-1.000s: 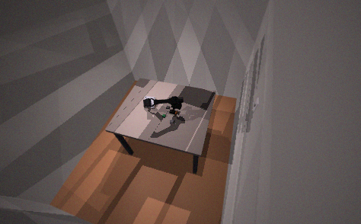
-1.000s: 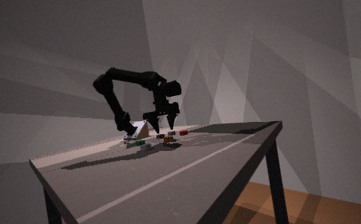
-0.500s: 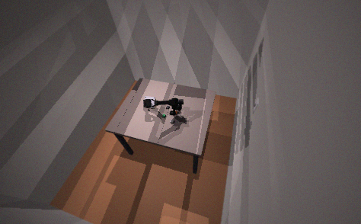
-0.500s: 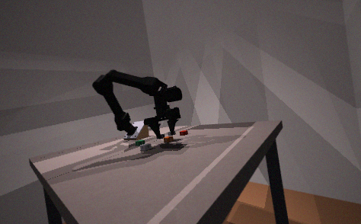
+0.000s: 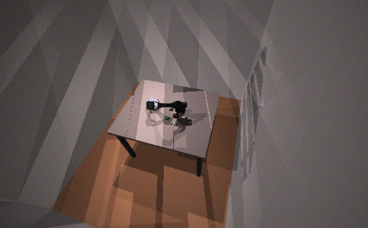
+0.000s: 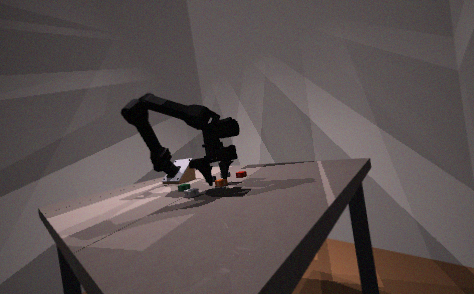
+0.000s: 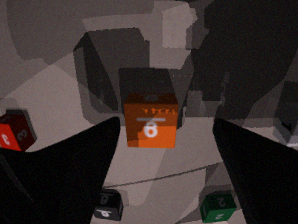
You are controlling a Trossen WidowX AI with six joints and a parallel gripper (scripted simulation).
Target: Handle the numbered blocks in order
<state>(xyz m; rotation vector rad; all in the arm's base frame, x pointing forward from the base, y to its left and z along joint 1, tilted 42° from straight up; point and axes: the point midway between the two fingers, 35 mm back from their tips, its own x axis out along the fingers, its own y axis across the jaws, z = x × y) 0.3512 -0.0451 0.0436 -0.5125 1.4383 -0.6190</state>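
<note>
My gripper [image 6: 218, 181] [image 7: 166, 124] is open, its fingertips low on either side of the orange block [image 6: 220, 183] [image 7: 151, 140], with a gap at each finger. The block rests on the table and shows a round digit with a bar above it in the wrist view; whether 6 or 9 is unclear. The red block [image 6: 241, 174] [image 7: 11, 134] shows 3. The green block [image 5: 167, 118] [image 6: 184, 187] [image 7: 218, 209] shows 2. A black block [image 7: 109, 206] bears an unclear round digit. A white block [image 5: 175, 123] [image 6: 191, 192] has no readable digit.
The table [image 5: 160, 136] [image 6: 216, 235] carries the arm's white base plate [image 5: 152, 101] [image 6: 178, 170]. In the wrist view the red block lies left of the fingers, and the black and green blocks lie along the lower edge. Dark shadows cross the table around the gripper.
</note>
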